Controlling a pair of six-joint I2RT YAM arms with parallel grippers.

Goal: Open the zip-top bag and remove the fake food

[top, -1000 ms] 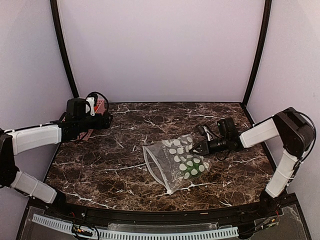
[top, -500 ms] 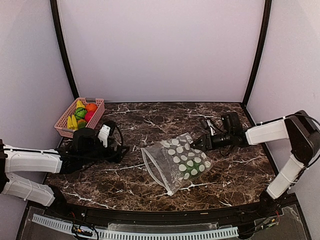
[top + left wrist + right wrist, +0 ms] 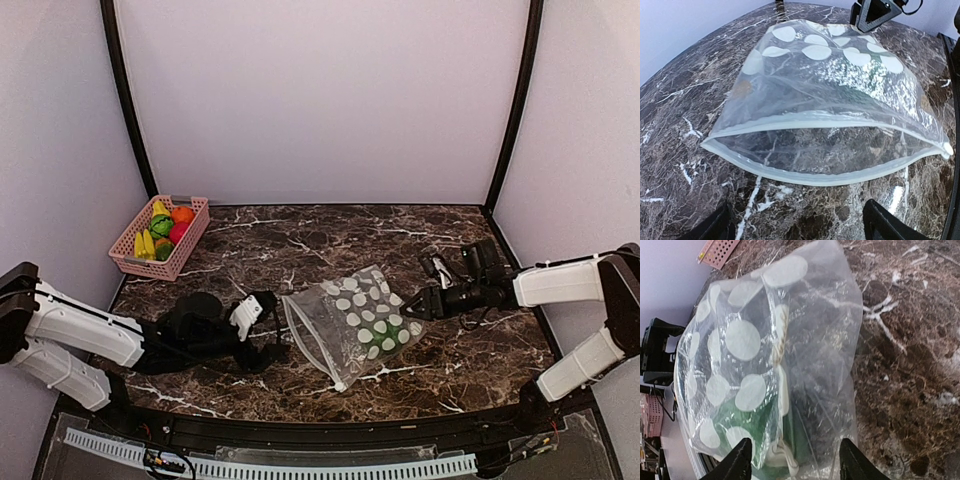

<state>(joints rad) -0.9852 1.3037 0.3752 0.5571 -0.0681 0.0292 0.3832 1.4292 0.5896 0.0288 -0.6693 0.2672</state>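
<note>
Surface (image 3: 480, 370): dark marble, walled on three sides. There is bare room ahead of and behind both pincers, and the near edge runs close under my left forearm. Zip-top bag (image 3: 352, 322): lies flat between my two pincers, mouth toward the left one, closed end toward the right one, dotted green face up. Pink basket (image 3: 150, 268): well apart from my left pincer, behind it at the back corner, and carrying the fake food (image 3: 165, 228). Left pincer (image 3: 800, 227): spread wide, holding nothing, with the bag's mouth directly ahead of it and gaping. I see no fruit through that opening, but something green still shows inside the closed end, so I cannot judge the emptying done. Right pincer (image 3: 795, 455): parted about halfway with nothing clamped. The bag's crumpled end sits just ahead of the tips and partly between them, and I cannot tell whether the film touches a finger. Risks: the film is floppy, so any forward creep of the left pincer would shove the zip rim (image 3: 810, 175) and fold the mouth over. If the right pincer closes or pulls back with film caught on a tip, it would drag the bag along. A wide swing of the left arm toward the back corner could clip the basket and spill the fruit. The safest room is straight back for each pincer, lifting first.
</note>
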